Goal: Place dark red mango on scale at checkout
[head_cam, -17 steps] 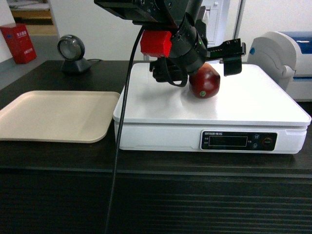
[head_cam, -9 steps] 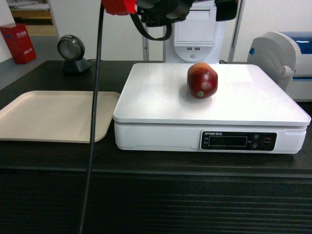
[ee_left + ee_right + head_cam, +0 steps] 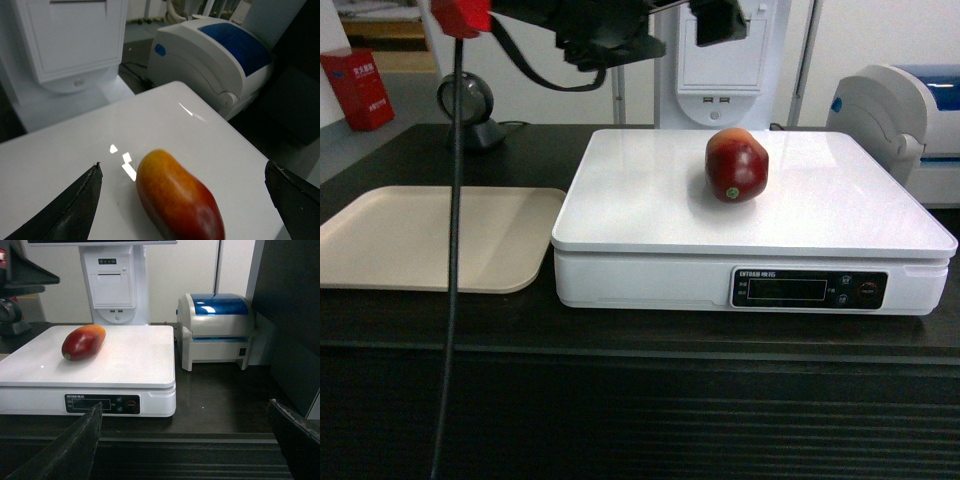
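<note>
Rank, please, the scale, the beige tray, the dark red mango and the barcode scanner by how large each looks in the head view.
1. scale
2. beige tray, partly cut off at the left edge
3. dark red mango
4. barcode scanner; it looks close in size to the mango and stands farther back, so this order is unsure.

1. Small white lettering sits above the display on the scale (image 3: 750,215) front panel, lower right of the head view, too tiny to read.
2. Red box (image 3: 358,88), upper left: pale characters on it, unreadable.
3. No other text reads anywhere.
</note>
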Controlling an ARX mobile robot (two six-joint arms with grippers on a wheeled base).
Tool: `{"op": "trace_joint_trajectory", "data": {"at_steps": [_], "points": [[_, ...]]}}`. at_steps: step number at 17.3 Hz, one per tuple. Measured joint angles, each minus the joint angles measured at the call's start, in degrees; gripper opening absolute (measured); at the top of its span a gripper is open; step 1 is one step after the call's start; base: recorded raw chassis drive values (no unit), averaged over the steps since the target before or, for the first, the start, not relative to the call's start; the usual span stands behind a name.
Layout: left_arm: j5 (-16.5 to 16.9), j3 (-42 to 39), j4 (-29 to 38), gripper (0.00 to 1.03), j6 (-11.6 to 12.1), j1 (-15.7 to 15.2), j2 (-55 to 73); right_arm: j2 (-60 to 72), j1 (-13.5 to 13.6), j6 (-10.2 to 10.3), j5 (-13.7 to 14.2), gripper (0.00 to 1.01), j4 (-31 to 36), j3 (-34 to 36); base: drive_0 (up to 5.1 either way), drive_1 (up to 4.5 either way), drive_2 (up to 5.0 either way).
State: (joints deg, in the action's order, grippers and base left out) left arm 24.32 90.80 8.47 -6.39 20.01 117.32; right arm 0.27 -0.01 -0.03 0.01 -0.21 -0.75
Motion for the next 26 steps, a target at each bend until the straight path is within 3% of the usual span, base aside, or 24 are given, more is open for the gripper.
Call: {"op": "trace_joint_trajectory", "data": {"at_steps": [3, 5, 6, 7, 8, 9, 10, 18, 26], "points": [[-1.29, -4.35, 0.77, 0.98, -2.56, -4.22, -4.2, 0.0, 0.0, 0.0, 0.0, 0.98, 0.0, 0.0, 0.0, 0.0, 0.0], [-2.84, -7.63, 2.12, 0.98, -2.58, -6.73, -7.78, 0.0, 0.0, 0.0, 0.0, 0.98, 0.0, 0.0, 0.0, 0.0, 0.0], [-7.37, -14.97, 6.84, 0.98, -0.61, -11.23, -14.64, 0.0, 0.0, 0.0, 0.0, 0.98, 0.0, 0.0, 0.0, 0.0, 0.0], [-22.71, -28.13, 21.88, 0.81, 2.91, -14.99, -22.47, 0.0, 0.0, 0.0, 0.0, 0.98, -0.02, 0.0, 0.0, 0.0, 0.0], [-27.76, -48.04, 33.55, 0.43, 5.33, -17.51, -37.13, 0.0, 0.0, 0.0, -0.02, 0.98, 0.0, 0.0, 0.0, 0.0, 0.0], [-24.33, -62.82, 36.89, 0.07, 5.42, -19.21, -42.05, 0.0, 0.0, 0.0, 0.0, 0.98, -0.02, 0.0, 0.0, 0.0, 0.0], [-24.52, -70.29, 39.63, 0.02, 5.53, -20.17, -49.96, 0.0, 0.0, 0.0, -0.02, 0.98, 0.0, 0.0, 0.0, 0.0, 0.0], [-24.33, -81.96, 36.72, 0.02, 5.55, -20.0, -62.84, 0.0, 0.0, 0.0, 0.0, 0.98, -0.02, 0.0, 0.0, 0.0, 0.0], [-24.35, -85.74, 32.04, 0.02, 5.55, -20.0, -71.23, 0.0, 0.0, 0.0, 0.0, 0.98, -0.02, 0.0, 0.0, 0.0, 0.0]]}}
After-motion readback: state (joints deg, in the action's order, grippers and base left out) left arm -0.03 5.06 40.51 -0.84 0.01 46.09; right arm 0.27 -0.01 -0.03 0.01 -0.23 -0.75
